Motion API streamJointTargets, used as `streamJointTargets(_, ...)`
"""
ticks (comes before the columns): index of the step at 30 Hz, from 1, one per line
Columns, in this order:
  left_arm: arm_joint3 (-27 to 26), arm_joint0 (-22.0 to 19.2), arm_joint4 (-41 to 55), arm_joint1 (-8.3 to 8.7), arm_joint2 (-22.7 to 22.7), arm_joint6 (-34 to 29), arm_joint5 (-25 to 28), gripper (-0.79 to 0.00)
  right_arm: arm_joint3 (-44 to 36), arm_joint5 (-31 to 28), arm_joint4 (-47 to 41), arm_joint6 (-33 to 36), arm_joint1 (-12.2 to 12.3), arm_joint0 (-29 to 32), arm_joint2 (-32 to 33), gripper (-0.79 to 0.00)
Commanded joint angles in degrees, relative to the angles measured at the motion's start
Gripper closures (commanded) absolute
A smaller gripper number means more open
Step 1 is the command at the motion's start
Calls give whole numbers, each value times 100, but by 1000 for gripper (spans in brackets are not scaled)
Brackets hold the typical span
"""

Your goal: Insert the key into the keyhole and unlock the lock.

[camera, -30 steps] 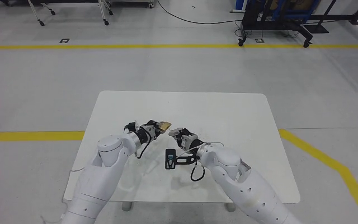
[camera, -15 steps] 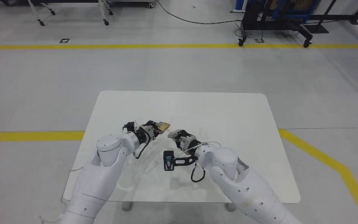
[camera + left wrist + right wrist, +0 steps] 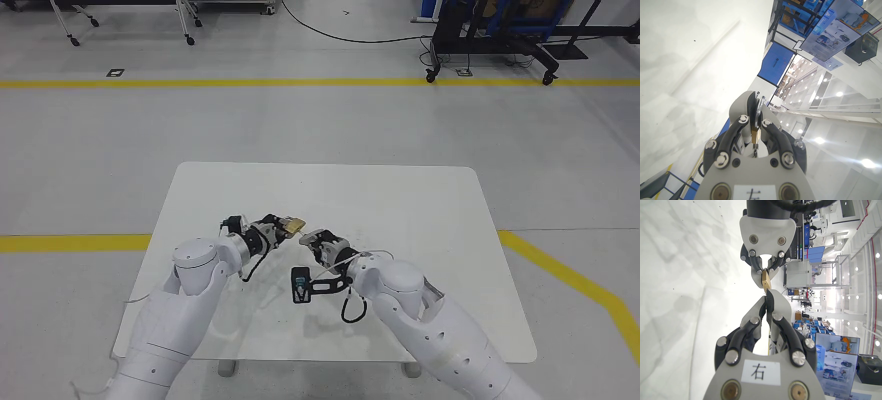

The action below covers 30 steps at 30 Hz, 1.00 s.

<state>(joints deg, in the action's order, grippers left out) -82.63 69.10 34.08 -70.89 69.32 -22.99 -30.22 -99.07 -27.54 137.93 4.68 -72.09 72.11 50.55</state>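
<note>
top view: two arms meet tip to tip over the white table (image 3: 420, 200); the left gripper (image 3: 282, 227) and right gripper (image 3: 313, 240) sit just beside each other, with the brass lock (image 3: 293, 225) at the left one's tips.
left wrist view: jaws clamped on the lock's flat brass body; a silvery metal piece (image 3: 761, 104) sticks out by the fingertips.
right wrist view: right jaws pressed together, ribbed black pads (image 3: 770, 302) meeting; their tips touch the lock's end face.
key: cannot be made out between the pads.
shapes: lock small, blocky, polished; fingers are smooth grey shells on black links; table matte.
</note>
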Motion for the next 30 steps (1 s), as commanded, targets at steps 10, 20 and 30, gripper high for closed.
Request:
streamJointTargets(10, 44, -37, -9, -16, -104, 14, 32, 0, 52, -69, 61, 126, -31, -84, -68, 0)
streamJointTargets(20, 124, -34, 86, -6, -49, -91, 74, 0, -45, -124, -22, 3, -10, -34, 54, 0)
streamJointTargets(30, 572, -160, 612, 50, 93, -1316, -128, 0, -608, -375, -687, -880, 157, 399, 753, 0)
